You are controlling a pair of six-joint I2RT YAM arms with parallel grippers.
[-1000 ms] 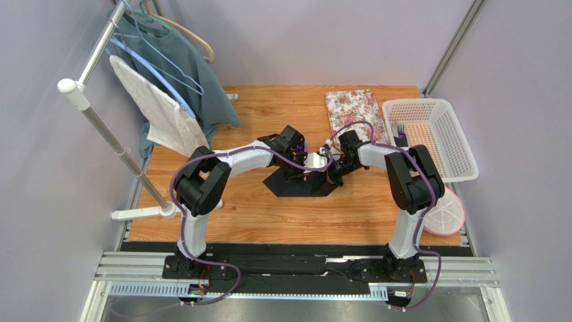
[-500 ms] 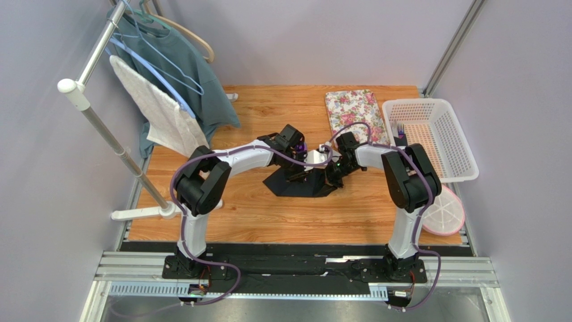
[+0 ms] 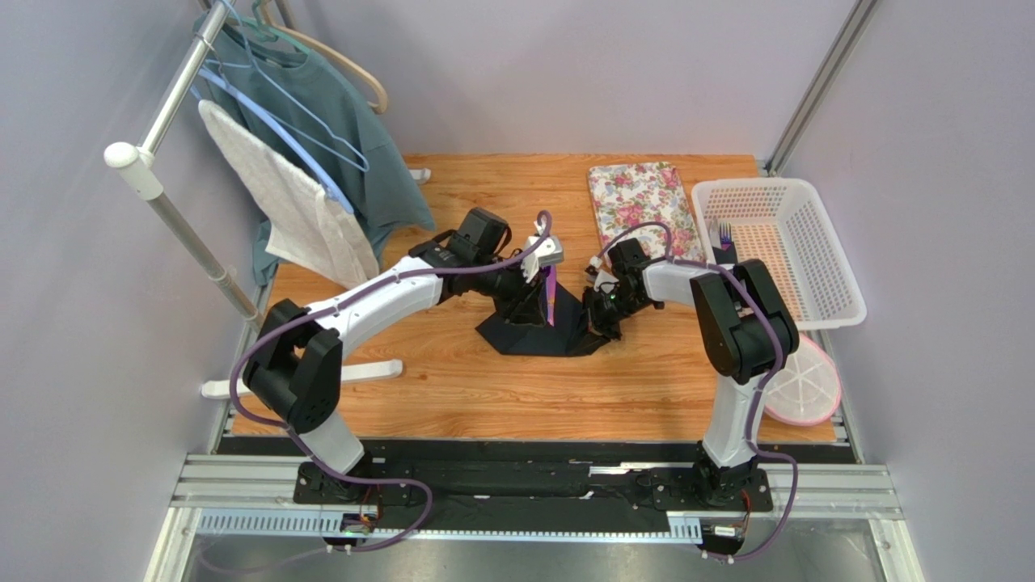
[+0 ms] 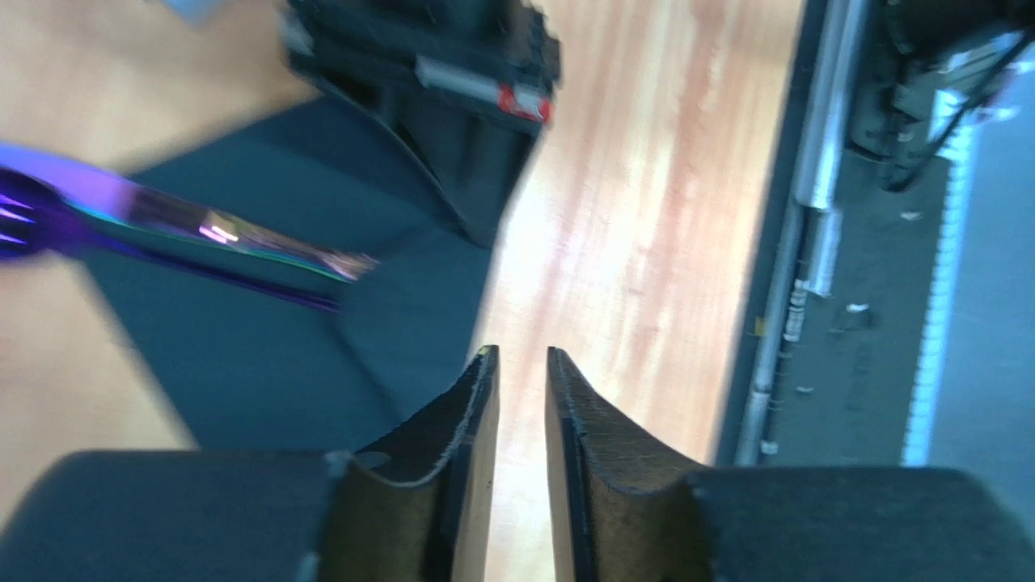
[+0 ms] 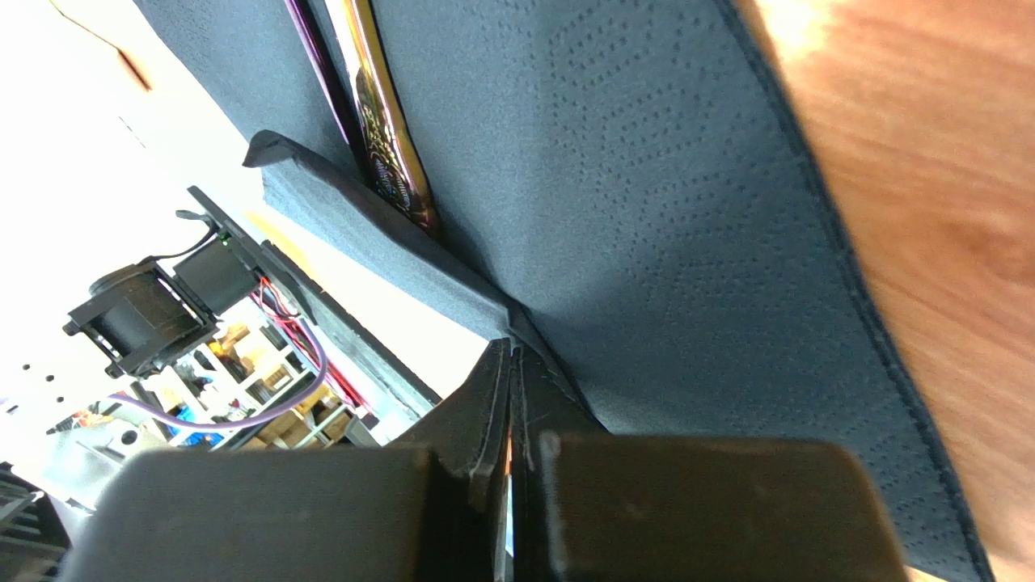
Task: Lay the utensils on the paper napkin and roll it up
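Observation:
The paper napkin (image 3: 541, 334) is a black sheet, partly folded, lying mid-table. A glossy purple utensil (image 3: 549, 295) lies across it, and in the right wrist view utensils (image 5: 379, 133) rest in the napkin's (image 5: 656, 182) fold. My right gripper (image 3: 598, 313) is low at the napkin's right edge, its jaws (image 5: 512, 354) shut on a folded edge of the paper. My left gripper (image 3: 531, 289) hangs over the napkin's far-left part. Its jaws (image 4: 522, 358) stand slightly open with nothing between them.
A floral mat (image 3: 642, 200) lies at the back. A white basket (image 3: 796, 261) stands at the right with a purple piece (image 3: 724, 237) inside. A pink-rimmed round dish (image 3: 808, 388) lies near the right arm. A clothes rack (image 3: 182, 206) with shirt and towel fills the left.
My left gripper has opened and pulled back from the napkin, and the left arm has swung out to the left. The purple utensil now shows on the napkin. The right gripper stays put.

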